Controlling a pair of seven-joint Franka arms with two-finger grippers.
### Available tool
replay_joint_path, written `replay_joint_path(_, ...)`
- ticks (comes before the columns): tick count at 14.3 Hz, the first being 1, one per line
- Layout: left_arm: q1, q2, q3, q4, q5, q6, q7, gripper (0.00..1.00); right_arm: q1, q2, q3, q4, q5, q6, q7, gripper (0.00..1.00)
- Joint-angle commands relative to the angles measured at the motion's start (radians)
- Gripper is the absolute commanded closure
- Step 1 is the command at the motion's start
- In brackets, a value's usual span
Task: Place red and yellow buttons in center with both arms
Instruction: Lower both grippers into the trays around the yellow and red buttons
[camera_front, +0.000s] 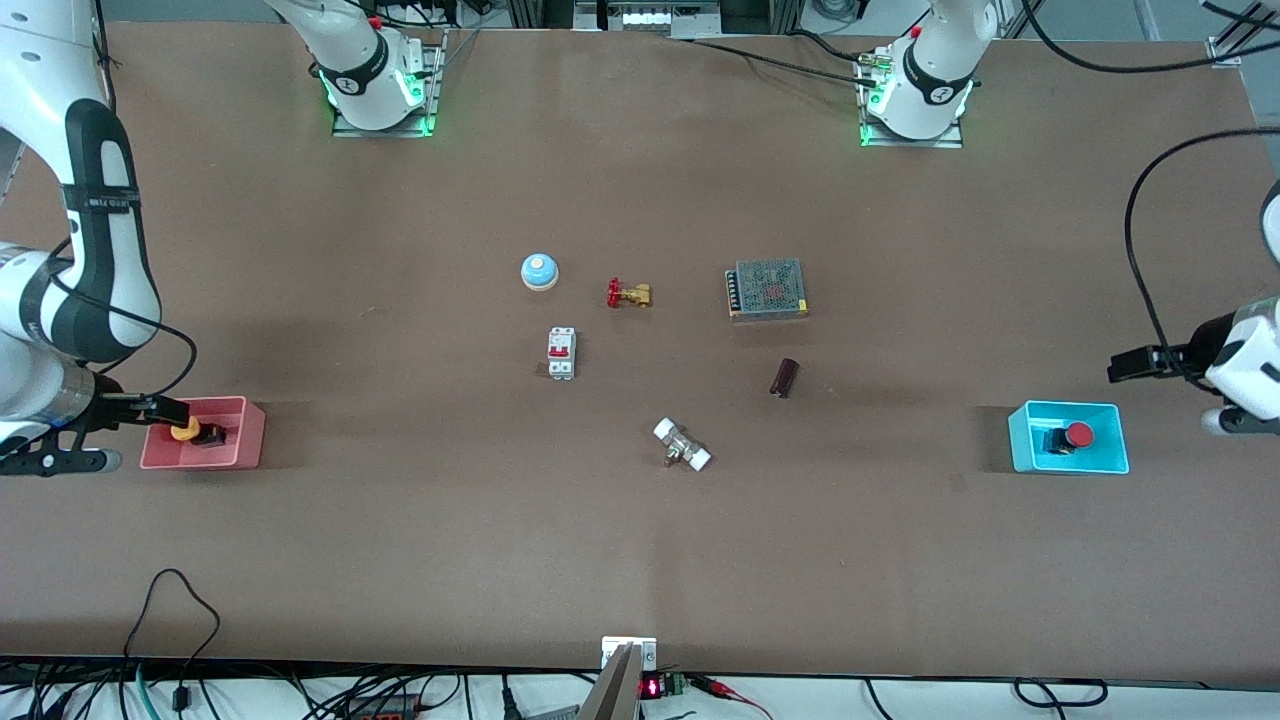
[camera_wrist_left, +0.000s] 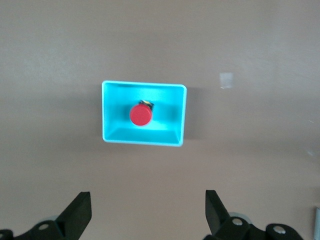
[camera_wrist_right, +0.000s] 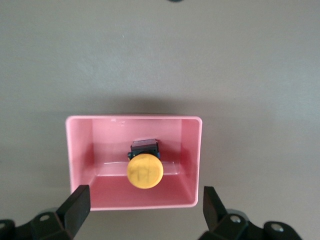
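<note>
- Red button: lies on its side in the cyan bin at the right edge of the front view, red cap toward the frame's right; in the left wrist view the cap sits mid-bin
- Yellow button: lies in the pink bin at the left edge of the front view; in the right wrist view its cap faces the lens, black body above it
- Left tool: fingers spread wide apart, holding nothing, hanging over bare counter just beside the cyan bin
- Right tool: fingers spread wide apart, holding nothing, poised over the pink bin's rim
- Counter: matte brown; its centre carries a blue bell, brass valve, breaker, meshed power supply, dark cylinder and white-ended fitting
</note>
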Motion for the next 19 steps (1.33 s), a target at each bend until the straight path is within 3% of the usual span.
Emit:
replay_joint_path(1,0.024,0.067,-0.008,0.023,0.045,0.06,0.01,0.0,-0.008,0.037,0.011,0.028,0.019,-0.002,-0.03,0.0)
replay_joint_path(7,0.033,0.23,-0.008,0.023,0.061,0.203,0.01,0.0,-0.01,0.101,0.013,0.028,0.019,0.066,-0.018,0.0)
replay_joint_path(15,0.034,0.308,0.004,0.022,0.076,0.26,0.008,0.0,-0.022,0.138,0.013,0.031,0.038,0.074,-0.025,0.01)
replay_joint_path(19,0.034,0.314,0.011,0.02,0.076,0.259,-0.006,0.26,-0.022,0.138,0.013,0.033,0.052,0.072,-0.028,0.07)
